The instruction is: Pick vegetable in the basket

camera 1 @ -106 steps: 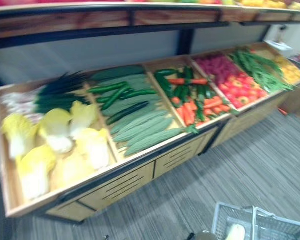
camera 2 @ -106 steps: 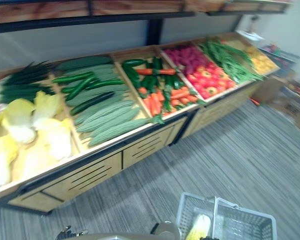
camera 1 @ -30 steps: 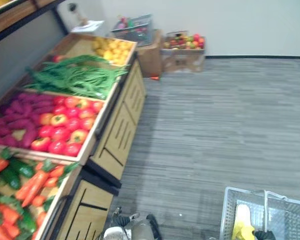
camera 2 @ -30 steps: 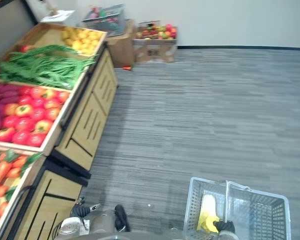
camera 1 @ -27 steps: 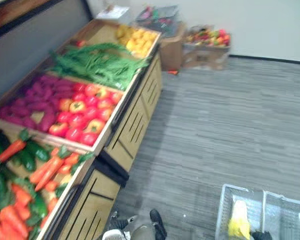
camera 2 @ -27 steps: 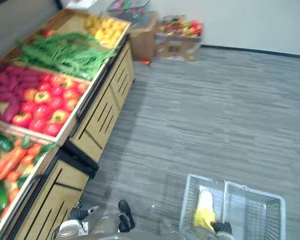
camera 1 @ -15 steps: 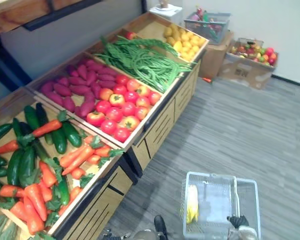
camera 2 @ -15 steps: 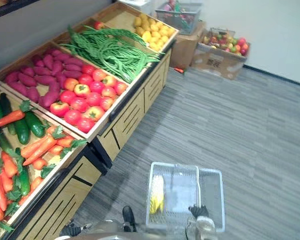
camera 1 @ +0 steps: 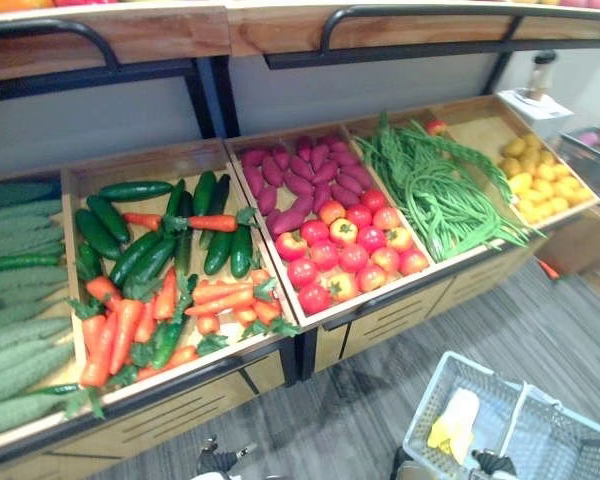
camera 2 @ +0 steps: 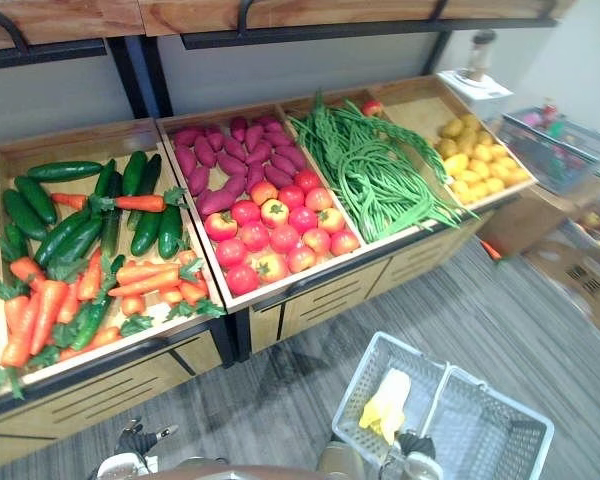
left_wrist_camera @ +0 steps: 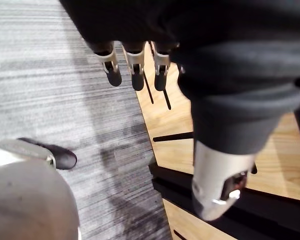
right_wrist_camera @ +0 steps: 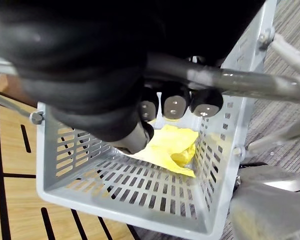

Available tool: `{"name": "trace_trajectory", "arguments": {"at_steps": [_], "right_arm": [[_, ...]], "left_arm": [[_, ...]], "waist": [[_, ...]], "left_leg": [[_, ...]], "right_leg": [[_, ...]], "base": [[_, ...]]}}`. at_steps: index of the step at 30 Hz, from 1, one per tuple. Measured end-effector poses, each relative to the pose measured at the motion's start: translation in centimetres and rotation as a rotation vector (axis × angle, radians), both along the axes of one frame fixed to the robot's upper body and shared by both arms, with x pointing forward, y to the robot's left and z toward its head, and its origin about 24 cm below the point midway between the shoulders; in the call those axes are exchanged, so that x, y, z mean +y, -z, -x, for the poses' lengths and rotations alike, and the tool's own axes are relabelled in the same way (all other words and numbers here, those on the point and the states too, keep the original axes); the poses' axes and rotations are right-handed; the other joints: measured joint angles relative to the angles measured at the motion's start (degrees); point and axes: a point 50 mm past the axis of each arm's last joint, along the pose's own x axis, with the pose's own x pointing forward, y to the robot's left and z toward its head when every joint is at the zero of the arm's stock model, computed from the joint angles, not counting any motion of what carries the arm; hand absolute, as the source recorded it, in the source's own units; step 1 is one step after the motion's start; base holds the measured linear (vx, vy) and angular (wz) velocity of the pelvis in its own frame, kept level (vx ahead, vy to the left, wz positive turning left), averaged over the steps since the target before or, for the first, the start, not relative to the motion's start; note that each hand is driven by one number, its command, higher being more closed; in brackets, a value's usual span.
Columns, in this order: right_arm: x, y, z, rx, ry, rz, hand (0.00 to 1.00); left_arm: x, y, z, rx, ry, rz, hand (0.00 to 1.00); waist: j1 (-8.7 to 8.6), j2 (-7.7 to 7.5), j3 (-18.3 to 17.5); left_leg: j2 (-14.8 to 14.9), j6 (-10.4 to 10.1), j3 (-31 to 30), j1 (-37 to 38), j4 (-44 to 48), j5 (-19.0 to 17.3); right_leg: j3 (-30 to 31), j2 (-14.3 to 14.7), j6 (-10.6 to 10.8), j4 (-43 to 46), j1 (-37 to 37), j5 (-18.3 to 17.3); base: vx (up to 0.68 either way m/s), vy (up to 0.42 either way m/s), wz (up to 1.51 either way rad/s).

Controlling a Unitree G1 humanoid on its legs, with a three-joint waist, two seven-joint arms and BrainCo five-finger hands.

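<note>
The long wooden counter (camera 1: 195,405) runs slantwise across the head views, and its front lip marks the near edge of the produce bins. Carrots (camera 1: 130,325) and cucumbers lie in one bin, tomatoes (camera 1: 345,255) in the next, then green beans (camera 2: 375,170). A wooden shelf (camera 1: 130,35) overhangs the back of the bins. In front of the counter the grey striped floor (camera 2: 540,330) is open toward the right, up to a cardboard box (camera 2: 525,215) at the counter's far end.

The grey slotted basket (camera 2: 362,388) hangs low at the right, near the counter's front but apart from it. A pale yellow cabbage (camera 1: 454,425) lies inside it, its leafy end near the wall on the robot's side. The right hand (right_wrist_camera: 174,104) is above the basket with its fingers curled round the metal handle (right_wrist_camera: 230,82), and the cabbage (right_wrist_camera: 170,145) sits directly below those fingers on the basket's floor, not touching them.

The left hand (left_wrist_camera: 132,70) hangs beside the counter's wooden front panel with its fingers straight and apart, holding nothing.
</note>
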Motion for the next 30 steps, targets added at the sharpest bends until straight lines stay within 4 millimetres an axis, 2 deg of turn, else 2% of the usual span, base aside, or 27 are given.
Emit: {"name": "trace_trajectory", "arguments": {"at_steps": [1,2,3,4,5,6,7,8,9,10,12,14,17,19,25,30], "right_arm": [[-0.3,-0.1,-0.1,-0.004,0.003,0.010,1.00],[-1.3,-0.3,0.0,-0.006,0.021,0.030,1.00],[-1.5,-0.4,0.1,-0.005,0.030,0.034,1.00],[-1.8,-0.4,0.2,-0.003,0.037,0.040,1.00],[-1.9,-0.4,0.3,0.000,0.037,0.041,1.00],[-2.0,-0.4,0.7,0.008,0.044,0.043,1.00],[-2.0,-0.4,0.8,0.011,0.047,0.043,1.00],[-2.2,-0.4,1.2,0.019,0.048,0.047,1.00],[-2.3,-0.4,1.1,0.016,0.046,0.049,1.00],[-2.4,-0.5,0.9,0.011,0.044,0.050,1.00],[-2.7,-0.6,0.7,0.008,0.041,0.055,1.00],[-2.8,-0.4,1.1,0.028,0.046,0.046,1.00],[-2.8,-0.4,1.2,0.029,0.050,0.043,1.00],[-2.7,-0.3,1.5,0.038,0.052,0.040,1.00],[-2.6,-0.2,2.4,0.051,0.068,0.069,1.00],[-2.4,-0.2,2.1,0.060,0.035,0.102,1.00]], "left_arm": [[-0.7,0.2,0.1,0.001,-0.018,0.021,0.00],[-1.9,0.6,0.5,0.011,-0.061,0.064,0.00],[-2.3,0.8,0.7,0.015,-0.082,0.080,0.00],[-2.5,0.9,1.0,0.011,-0.129,0.101,0.00],[-2.6,0.9,1.1,0.011,-0.144,0.106,0.00],[-2.7,0.9,1.1,0.009,-0.152,0.113,0.00],[-2.8,0.9,1.1,0.008,-0.152,0.116,0.00],[-3.1,0.9,0.9,0.006,-0.147,0.121,0.00],[-3.1,0.9,0.8,0.004,-0.146,0.122,0.00],[-3.1,0.9,0.8,0.004,-0.145,0.121,0.00],[-3.3,1.0,0.9,0.009,-0.139,0.124,0.00],[-3.0,0.9,1.0,0.012,-0.143,0.114,0.00],[-2.7,0.9,1.2,0.014,-0.146,0.102,0.00],[-2.0,0.4,0.9,-0.016,-0.160,0.058,0.00],[2.6,-4.4,-2.1,-0.211,-0.196,-0.377,0.00],[4.6,-11.1,-5.3,-0.497,-0.225,-0.696,0.00]], "waist": [[0.03,2.10,-0.31],[-0.60,4.52,-0.14],[-0.57,5.49,-0.22],[-0.60,5.97,-0.13],[-0.78,5.97,-0.11],[-1.99,5.79,0.00],[-2.38,5.62,0.10],[-2.56,5.54,0.08],[-2.64,5.44,0.08],[-2.52,5.42,0.06],[-2.69,6.24,0.20],[-2.88,6.31,0.16],[-3.97,6.38,0.14],[-4.06,6.36,-0.07],[-3.84,5.89,-0.04],[-3.86,5.70,-0.02]], "left_leg": [[2.23,-0.58,0.89,-0.52,0.12,0.26],[5.72,-2.81,3.41,0.05,-1.32,1.89],[6.83,-3.65,3.40,0.20,-2.08,2.82],[7.65,-4.16,3.76,0.79,-3.66,5.88],[7.86,-4.01,4.21,0.68,-4.15,7.48],[8.11,-3.02,7.01,0.59,-4.76,11.09],[8.07,-2.54,8.74,0.69,-4.87,12.27],[8.15,-1.39,12.85,0.76,-5.53,14.16],[7.93,-1.06,16.22,0.78,-6.63,15.44],[7.78,-0.74,17.92,0.78,-7.65,15.69],[8.07,-0.36,19.44,0.77,-9.40,15.98],[8.01,-0.19,20.45,0.95,-10.76,16.08],[7.46,-0.56,20.53,0.79,-11.61,15.02],[6.62,-0.52,20.58,0.72,-11.59,14.06],[4.02,-0.23,20.42,0.75,-12.66,14.03],[3.16,-0.14,20.33,1.80,-14.05,13.88]], "right_leg": [[-1.65,1.62,-0.79,0.21,0.29,0.10],[-4.97,3.91,-3.21,1.12,1.30,-2.37],[-5.87,4.67,-3.99,1.80,1.40,-2.83],[-7.68,5.02,-5.52,2.93,1.91,-3.99],[-8.72,5.00,-6.12,3.20,2.45,-4.35],[-11.96,4.61,-7.09,3.33,4.41,-4.96],[-13.05,4.38,-7.49,3.37,5.14,-5.21],[-14.73,4.25,-7.86,3.27,5.99,-5.60],[-15.73,4.25,-7.79,2.75,6.26,-6.37],[-16.00,4.35,-7.46,1.89,6.28,-7.41],[-17.28,4.76,-7.42,1.28,6.30,-7.49],[-17.84,5.24,-6.67,0.40,6.65,-7.72],[-17.21,5.53,-5.38,-1.25,7.19,-6.87],[-16.21,5.49,-5.00,-2.61,7.59,-5.66],[-15.60,4.39,-4.00,-7.06,9.47,-2.19],[-15.18,4.18,-3.83,-8.54,10.62,-1.64]], "base": [[0.26,-0.612,0.83],[0.17,-0.324,0.66],[0.21,-0.461,0.72],[0.11,-0.320,0.46],[0.12,-0.422,0.89],[0.06,-0.236,0.92],[0.08,-0.319,1.08],[0.00,-0.209,0.76],[-0.03,-0.181,0.63],[-0.07,-0.115,0.37],[-0.11,-0.026,0.34],[-0.13,0.029,0.32],[-0.06,0.102,0.16],[-0.01,0.092,0.04],[0.07,0.090,0.04],[0.11,0.029,0.04]]}}
